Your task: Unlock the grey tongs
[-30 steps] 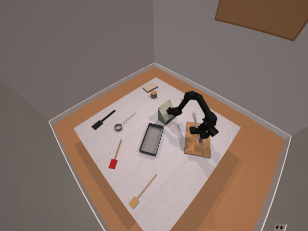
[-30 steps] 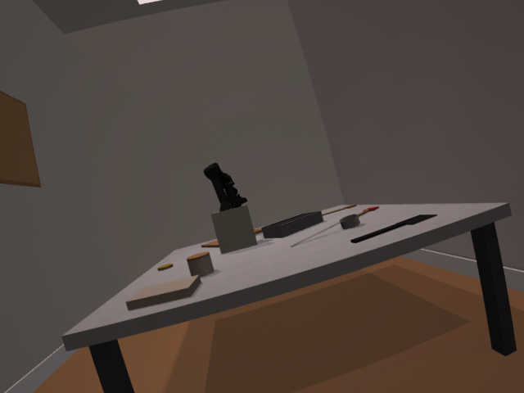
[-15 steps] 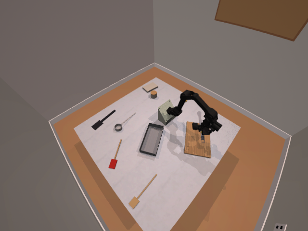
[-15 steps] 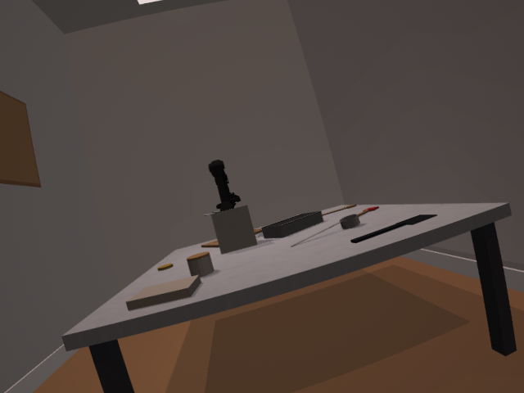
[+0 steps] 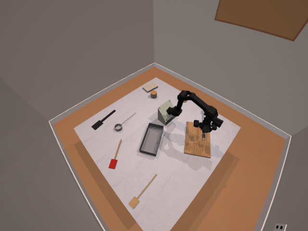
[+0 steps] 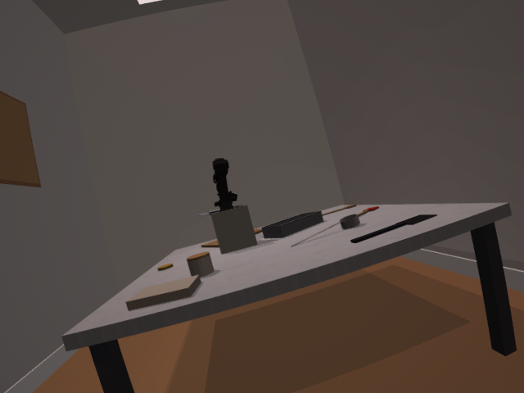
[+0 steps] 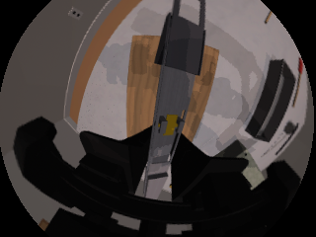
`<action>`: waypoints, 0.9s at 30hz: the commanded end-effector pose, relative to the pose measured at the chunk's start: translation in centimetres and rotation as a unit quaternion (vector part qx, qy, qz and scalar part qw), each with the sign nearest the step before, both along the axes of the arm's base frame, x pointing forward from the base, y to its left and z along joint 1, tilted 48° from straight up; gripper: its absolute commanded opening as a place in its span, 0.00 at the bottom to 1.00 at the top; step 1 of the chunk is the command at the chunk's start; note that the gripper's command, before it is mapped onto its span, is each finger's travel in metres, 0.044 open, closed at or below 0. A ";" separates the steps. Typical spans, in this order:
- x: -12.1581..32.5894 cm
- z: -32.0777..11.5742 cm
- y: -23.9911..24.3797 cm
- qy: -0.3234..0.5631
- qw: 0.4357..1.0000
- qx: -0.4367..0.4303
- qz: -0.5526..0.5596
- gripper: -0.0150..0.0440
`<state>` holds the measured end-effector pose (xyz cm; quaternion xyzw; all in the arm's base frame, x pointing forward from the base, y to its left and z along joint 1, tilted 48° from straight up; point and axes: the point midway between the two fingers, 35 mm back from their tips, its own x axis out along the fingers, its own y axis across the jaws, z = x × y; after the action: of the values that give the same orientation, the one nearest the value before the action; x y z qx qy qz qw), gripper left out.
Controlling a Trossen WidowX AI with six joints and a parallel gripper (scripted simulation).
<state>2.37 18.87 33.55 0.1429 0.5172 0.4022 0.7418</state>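
Note:
The grey tongs (image 7: 179, 86) (image 5: 203, 136) (image 6: 205, 214) are between the fingers of my gripper (image 7: 164, 128) (image 5: 204, 129) (image 6: 226, 207), which is shut on them. They look nearly level in the exterior view, held above the table. In the wrist view a dark housing and a loop are at their far end, and a small yellow part is between their arms near my fingers. The wooden board (image 5: 196, 151) (image 7: 140, 64) (image 6: 208, 244) lies below them. Whether the lock is engaged cannot be told. The black roasting tin (image 5: 148, 152) (image 6: 273, 232) has nothing across it.
A pale green slanted block (image 5: 162, 113) (image 6: 234, 230) stands beside the arm's base. A round tin (image 5: 153, 94) (image 6: 200, 264) and a beige slab (image 5: 150, 87) (image 6: 164, 291) are beyond it. A strainer (image 5: 118, 127), a black spatula (image 5: 97, 124), a red spatula (image 5: 112, 164) and a wooden one (image 5: 134, 202) lie around.

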 end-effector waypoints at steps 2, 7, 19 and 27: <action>0.0 0.1 -0.1 0.003 1.000 0.004 -0.004 0.00; 0.6 0.4 -0.7 0.008 1.000 0.016 -0.017 0.00; 2.1 1.5 -3.1 0.018 0.996 0.063 -0.066 0.00; 2.7 2.2 -4.7 0.018 0.991 0.095 -0.097 0.00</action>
<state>4.93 14.91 35.37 0.2544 0.4841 0.3719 0.7500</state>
